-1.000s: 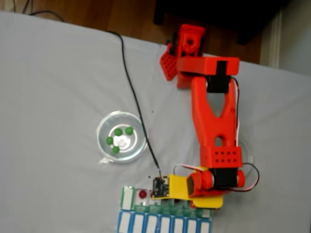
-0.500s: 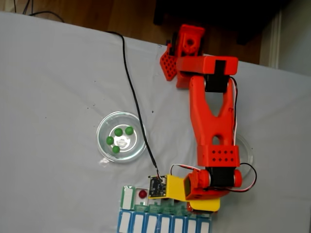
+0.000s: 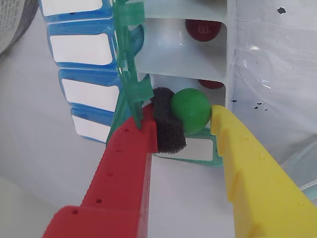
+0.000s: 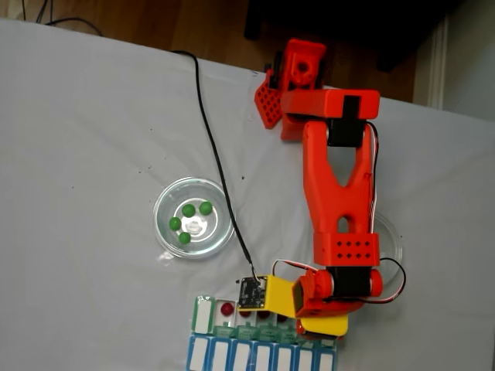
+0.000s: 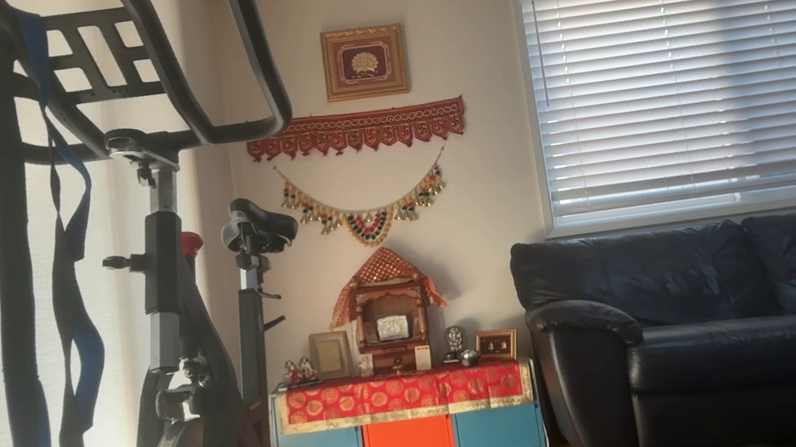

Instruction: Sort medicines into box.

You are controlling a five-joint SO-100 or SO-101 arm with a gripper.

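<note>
In the wrist view the gripper (image 3: 184,123) is clenched on a green pill (image 3: 191,110), pinched between the black pad on the red finger (image 3: 130,148) and the yellow finger (image 3: 237,148), right over an open compartment of the green box (image 3: 130,59). Red pills (image 3: 203,29) lie in compartments toward 12 o'clock. In the fixed view, against half a second ago, the arm's (image 4: 338,178) yellow-and-red head (image 4: 298,297) sits slightly further toward 12 o'clock, while the dish (image 4: 193,217) at 10 o'clock of it holds four green pills as before.
</note>
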